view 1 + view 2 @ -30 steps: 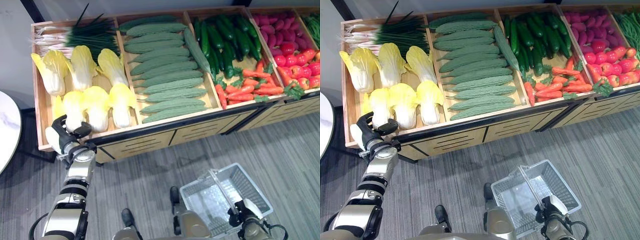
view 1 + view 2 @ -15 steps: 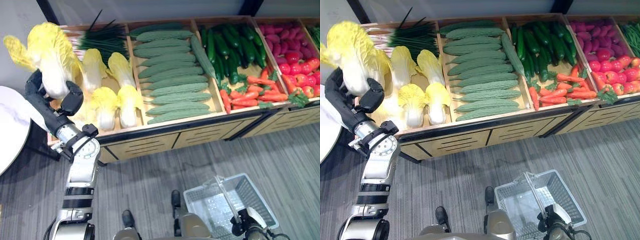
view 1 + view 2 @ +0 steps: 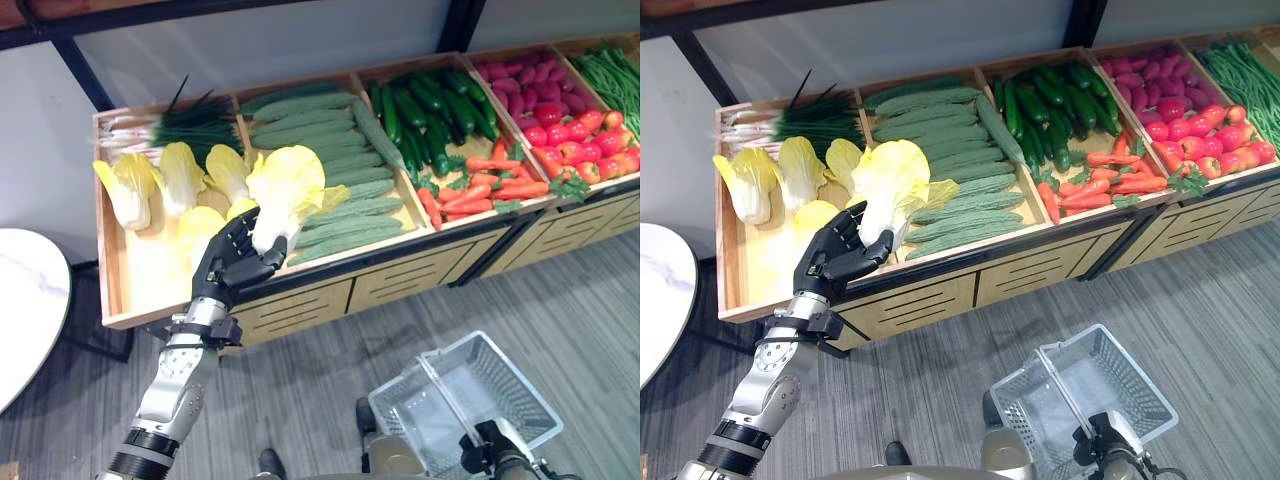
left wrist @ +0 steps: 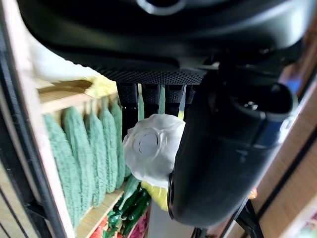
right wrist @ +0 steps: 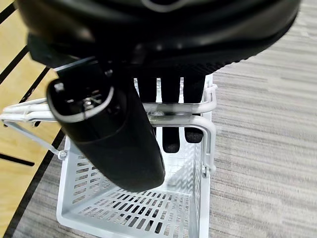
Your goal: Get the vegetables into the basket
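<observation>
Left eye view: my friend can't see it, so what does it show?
The robot's left hand holds a yellow cabbage up over a wooden stand of vegetables. Its right hand holds the handle of a white basket with nothing in it, low over the grey floor.

Left arm: I reach it up and forward from the lower left, wrist bent, my left hand (image 3: 232, 262) raised with fingers and thumb curled round the white base of a cabbage (image 3: 284, 190). Right arm: low at the lower right, my right hand (image 3: 1102, 441) with fingers hooked over the handle (image 5: 168, 109) of the basket (image 3: 520, 392), thumb alongside.
</observation>
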